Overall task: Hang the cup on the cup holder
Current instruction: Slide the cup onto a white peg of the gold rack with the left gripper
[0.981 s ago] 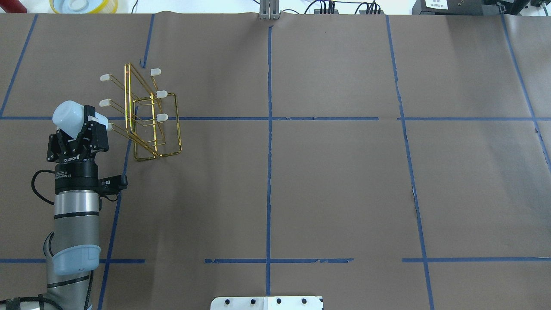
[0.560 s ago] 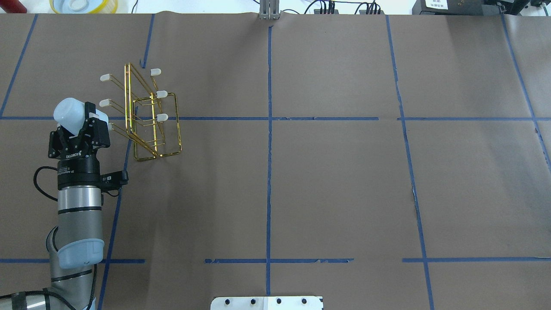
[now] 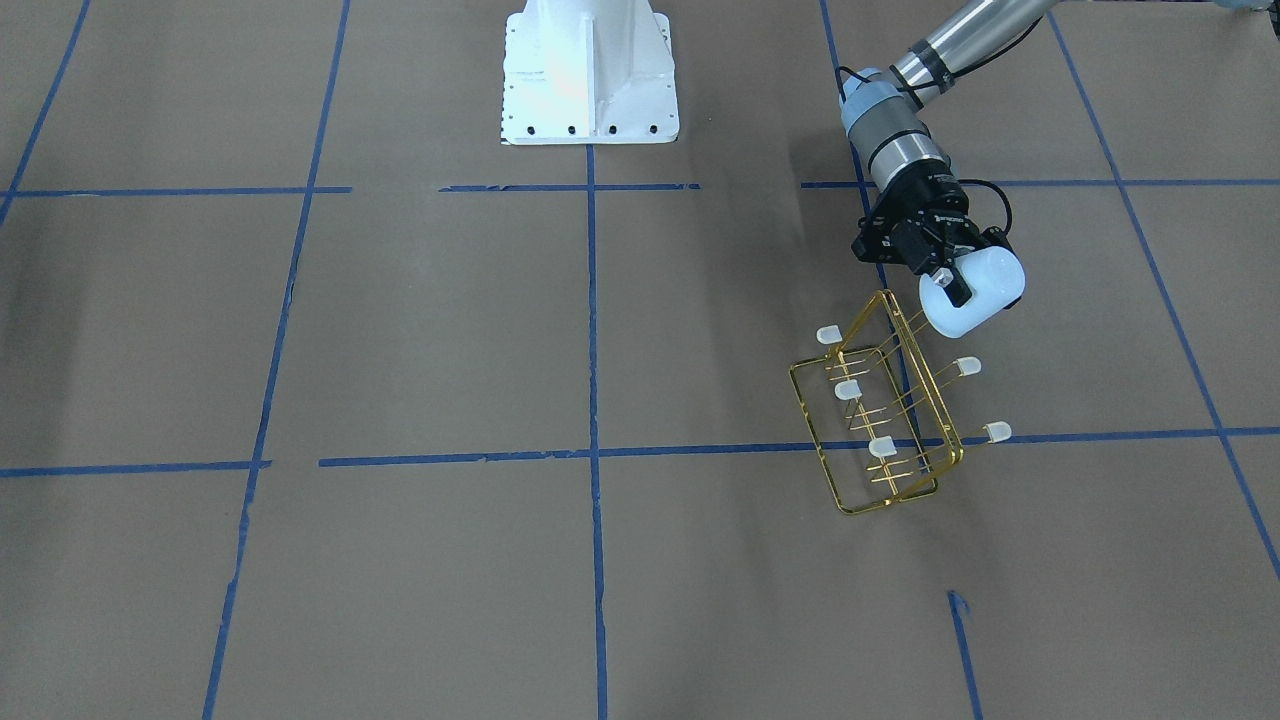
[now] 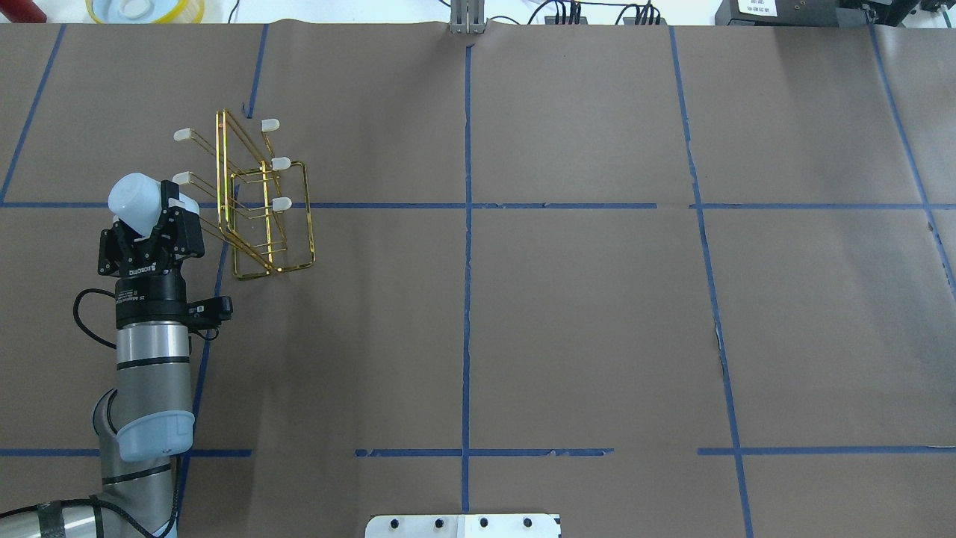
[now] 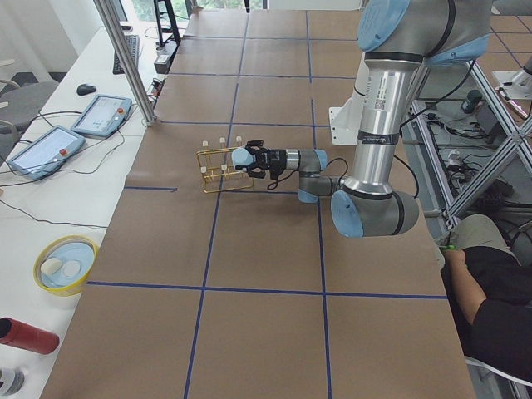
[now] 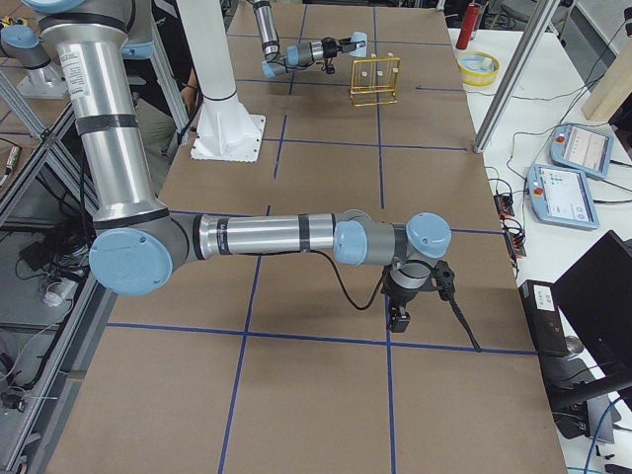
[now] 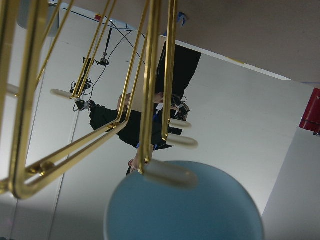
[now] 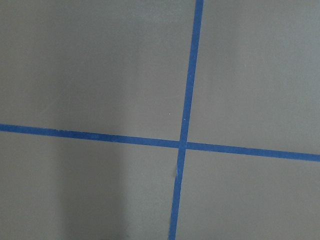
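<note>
Your table is covered in brown paper, marked into a grid by blue tape. You'll find the gold rack standing on its rectangular base toward the robot's left, straddling one tape line. The white robot mount sits mid-table at the robot's edge.

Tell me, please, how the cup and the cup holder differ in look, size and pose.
The cup is solid pale-blue plastic; the cup holder is open gold wire with whitish-capped prongs. The cup is smaller than the cup holder. The cup lies tilted above the table, clamped in the left pincer; the cup holder stands on the table, ungripped. Both are on the robot's left side, close together.
</note>
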Robot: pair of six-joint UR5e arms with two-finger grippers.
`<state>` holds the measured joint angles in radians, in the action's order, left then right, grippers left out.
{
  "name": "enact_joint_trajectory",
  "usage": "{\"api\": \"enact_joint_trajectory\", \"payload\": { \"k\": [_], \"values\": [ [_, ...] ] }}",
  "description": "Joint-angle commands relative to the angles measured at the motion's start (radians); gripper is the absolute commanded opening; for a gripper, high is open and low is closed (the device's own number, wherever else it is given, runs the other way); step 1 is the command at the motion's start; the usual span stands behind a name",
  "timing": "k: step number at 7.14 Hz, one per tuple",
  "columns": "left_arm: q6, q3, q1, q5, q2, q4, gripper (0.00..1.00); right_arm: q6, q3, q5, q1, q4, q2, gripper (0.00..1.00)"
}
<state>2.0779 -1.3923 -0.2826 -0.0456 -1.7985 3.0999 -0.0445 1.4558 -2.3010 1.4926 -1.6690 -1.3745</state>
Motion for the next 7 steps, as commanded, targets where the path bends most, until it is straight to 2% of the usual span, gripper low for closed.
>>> {"api": "enact_joint_trajectory", "payload": {
  "k": [1, 5, 6, 7],
  "values": [
    [0.001, 0.027, 0.0, 0.001, -0.024, 0.0, 0.0, 0.0, 0.0, 0.0, 0.0, 0.0, 0.0, 1.0],
    [-0.05, 0.061, 0.002, 0.006, -0.028, -0.001, 0.0, 0.0, 0.0, 0.0, 0.0, 0.0, 0.0, 1.0],
    [-0.048, 0.059, 0.003, 0.007, -0.03, 0.0, 0.27, 0.0, 0.0, 0.0, 0.0, 0.0, 0.0, 1.0],
    [-0.047, 0.059, 0.008, 0.013, -0.033, 0.0, 0.48, 0.0, 0.0, 0.0, 0.0, 0.0, 0.0, 1.0]
  ]
}}
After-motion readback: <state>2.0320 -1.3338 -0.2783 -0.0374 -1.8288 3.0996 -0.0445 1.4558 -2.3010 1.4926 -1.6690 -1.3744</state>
